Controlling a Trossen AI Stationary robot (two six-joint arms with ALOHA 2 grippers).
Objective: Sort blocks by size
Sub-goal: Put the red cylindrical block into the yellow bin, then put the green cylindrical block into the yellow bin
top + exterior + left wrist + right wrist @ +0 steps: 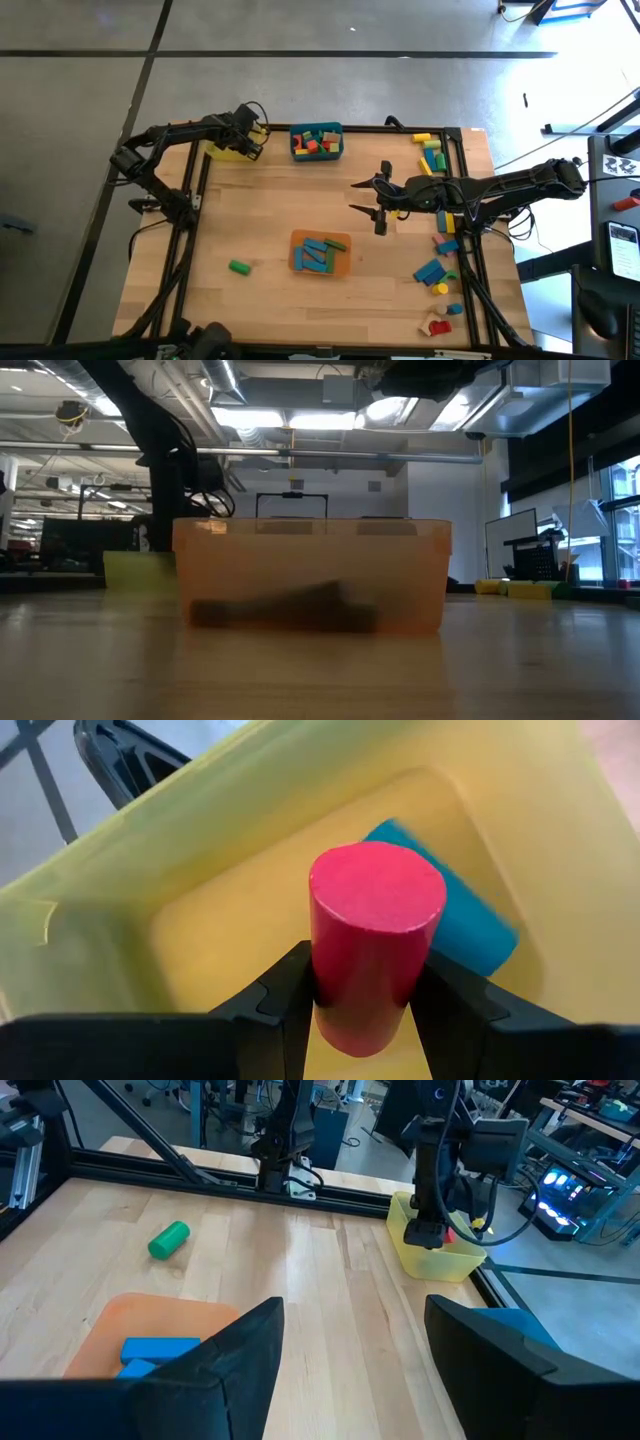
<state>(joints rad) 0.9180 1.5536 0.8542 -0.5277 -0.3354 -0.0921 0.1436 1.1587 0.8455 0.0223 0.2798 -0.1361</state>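
I am holding the red cylinder (375,945), light, rigid, smooth-sided, across its curved sides; left gripper (362,1000) is clamping it over the yellow bin (200,850).

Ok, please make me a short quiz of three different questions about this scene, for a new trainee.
1. True or false: the left gripper is shut on a red cylinder above the yellow bin.
2. Which colour is the block already lying inside the yellow bin? A) green B) blue C) orange
3. Fill in: the green cylinder lies on the table, outside every bin, to the ____ of the orange bin in the high view.

Key
1. True.
2. B: a blue block lies there.
3. Left.

The right gripper hangs open over the table.
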